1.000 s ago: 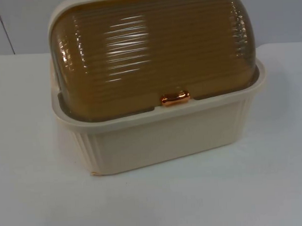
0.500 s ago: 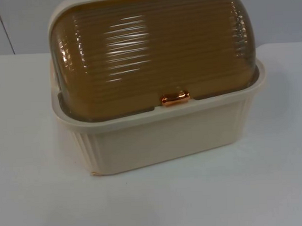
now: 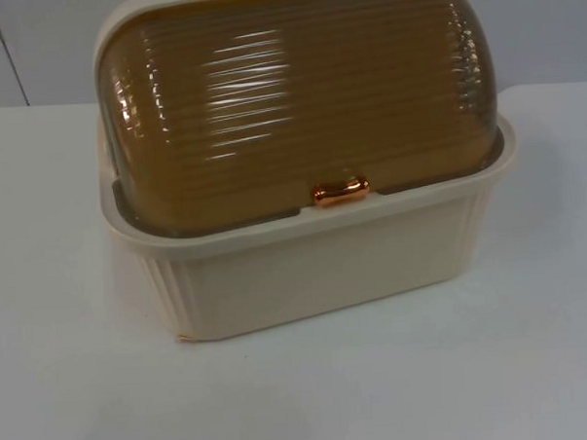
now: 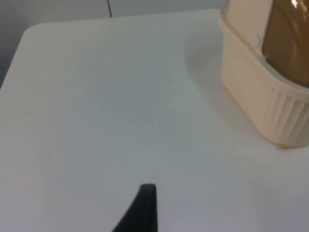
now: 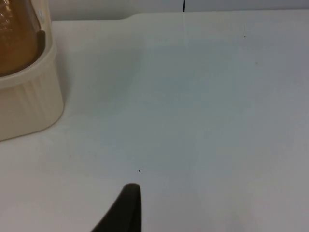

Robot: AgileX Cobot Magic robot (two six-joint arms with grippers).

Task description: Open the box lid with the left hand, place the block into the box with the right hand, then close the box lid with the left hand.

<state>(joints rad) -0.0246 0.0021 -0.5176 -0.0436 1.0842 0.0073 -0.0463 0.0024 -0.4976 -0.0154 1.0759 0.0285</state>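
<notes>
White worktop (image 3: 67, 386) carries the cream box (image 3: 315, 268), sitting near the middle by the grey partition wall (image 3: 538, 24). Its ribbed amber lid (image 3: 298, 103) is down, shut on the rim — copper handle (image 3: 340, 191) at the front edge. Left gripper (image 4: 142, 212) hangs above bare worktop, the box off to one side of it. Right gripper (image 5: 125, 210) likewise over bare worktop beside the box. Jaws on both — cannot tell if apart or together.
</notes>
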